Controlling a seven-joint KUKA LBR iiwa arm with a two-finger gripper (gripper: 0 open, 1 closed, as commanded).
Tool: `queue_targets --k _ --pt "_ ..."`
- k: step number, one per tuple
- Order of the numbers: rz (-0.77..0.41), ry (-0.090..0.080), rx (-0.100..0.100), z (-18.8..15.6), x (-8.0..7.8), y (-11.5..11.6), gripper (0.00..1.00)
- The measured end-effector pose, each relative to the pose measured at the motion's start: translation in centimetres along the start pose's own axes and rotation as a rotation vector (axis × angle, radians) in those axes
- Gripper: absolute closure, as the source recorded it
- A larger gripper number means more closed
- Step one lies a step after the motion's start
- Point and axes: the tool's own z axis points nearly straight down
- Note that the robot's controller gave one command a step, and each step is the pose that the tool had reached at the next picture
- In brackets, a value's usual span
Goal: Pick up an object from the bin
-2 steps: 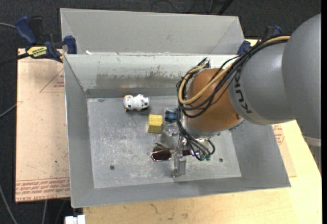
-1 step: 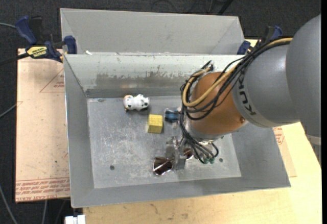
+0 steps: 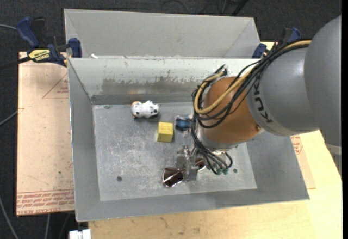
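We see the pincer (image 3: 188, 166) low in the lower middle of the frame, with one of its small dark reddish-brown glossy fingertips at its lower left. We cannot tell whether the pincer is spread, pressed together or pinching an object. The yellow block (image 3: 165, 132) sits apart, further up the frame.

Dark shiny thing (image 3: 173, 178) at pincer (image 3: 187, 169) is one of its fingertips; blue thing (image 3: 181, 122) half behind arm (image 3: 283, 96).
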Motion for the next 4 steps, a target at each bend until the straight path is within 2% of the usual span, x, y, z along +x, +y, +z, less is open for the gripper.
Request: queue_targets --k 1,2,4 --pt "0.000 0.005 0.000 -0.4 0.1 0.0 1.00" --pt "0.000 0.013 0.000 -2.4 0.4 0.0 1.00" --pt "0.000 -0.003 0.001 -5.9 -0.1 0.1 1.00"
